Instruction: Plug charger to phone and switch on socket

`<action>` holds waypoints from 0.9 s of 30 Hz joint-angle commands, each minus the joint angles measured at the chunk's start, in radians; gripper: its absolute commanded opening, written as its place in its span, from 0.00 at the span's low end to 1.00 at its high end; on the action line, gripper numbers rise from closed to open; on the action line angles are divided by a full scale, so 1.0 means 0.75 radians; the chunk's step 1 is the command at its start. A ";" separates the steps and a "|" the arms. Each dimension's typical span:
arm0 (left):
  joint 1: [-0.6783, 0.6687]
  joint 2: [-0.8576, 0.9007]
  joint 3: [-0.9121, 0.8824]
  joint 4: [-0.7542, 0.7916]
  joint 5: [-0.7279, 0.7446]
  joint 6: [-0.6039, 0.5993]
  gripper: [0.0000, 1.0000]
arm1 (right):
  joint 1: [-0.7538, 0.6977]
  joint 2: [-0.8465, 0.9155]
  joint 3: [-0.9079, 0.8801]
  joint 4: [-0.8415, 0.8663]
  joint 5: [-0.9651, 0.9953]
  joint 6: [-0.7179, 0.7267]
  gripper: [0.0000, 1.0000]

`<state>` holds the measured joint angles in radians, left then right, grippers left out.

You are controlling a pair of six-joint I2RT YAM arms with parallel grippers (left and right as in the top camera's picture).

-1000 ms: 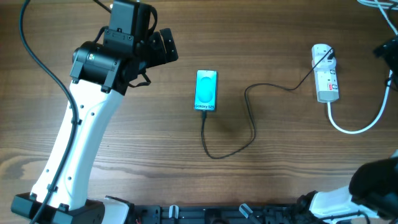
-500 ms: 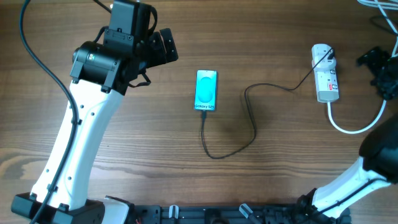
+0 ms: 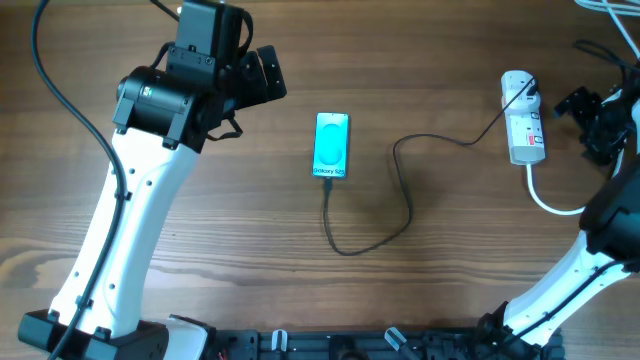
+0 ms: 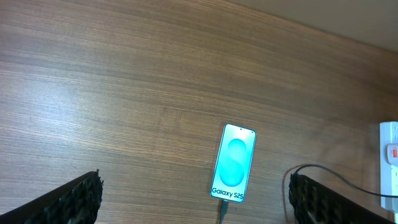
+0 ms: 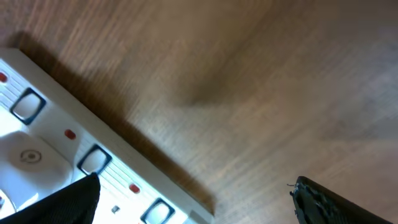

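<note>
The phone (image 3: 332, 145) lies mid-table with its turquoise screen up; it also shows in the left wrist view (image 4: 234, 170). The thin black charger cable (image 3: 404, 195) is plugged into the phone's near end and runs in a loop to its black plug (image 3: 531, 88) in the white socket strip (image 3: 523, 128). The socket also shows in the right wrist view (image 5: 74, 155), with red marks by its switches. My left gripper (image 3: 262, 72) is open and empty, up and left of the phone. My right gripper (image 3: 590, 120) is open and empty, just right of the socket.
The socket's thick white lead (image 3: 560, 205) curves toward the right edge. White cables (image 3: 612, 12) lie at the far right corner. The left arm's white body (image 3: 120, 230) crosses the left side of the table.
My right gripper has come in from the right edge toward the socket. The left arm, phone and charger have not moved.
</note>
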<state>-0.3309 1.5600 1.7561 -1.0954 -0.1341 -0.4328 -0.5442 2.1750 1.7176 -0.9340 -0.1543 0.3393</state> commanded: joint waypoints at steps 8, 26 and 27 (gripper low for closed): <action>-0.001 0.007 -0.008 0.003 -0.022 -0.023 1.00 | 0.011 0.096 0.011 0.051 -0.083 -0.064 1.00; -0.001 0.007 -0.008 0.003 -0.022 -0.023 1.00 | 0.066 0.106 0.011 0.063 -0.084 0.009 1.00; -0.001 0.007 -0.008 0.003 -0.022 -0.023 1.00 | 0.072 0.106 0.010 0.057 -0.039 0.031 1.00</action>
<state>-0.3309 1.5604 1.7561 -1.0958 -0.1341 -0.4332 -0.5114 2.2276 1.7176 -0.8902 -0.2283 0.3241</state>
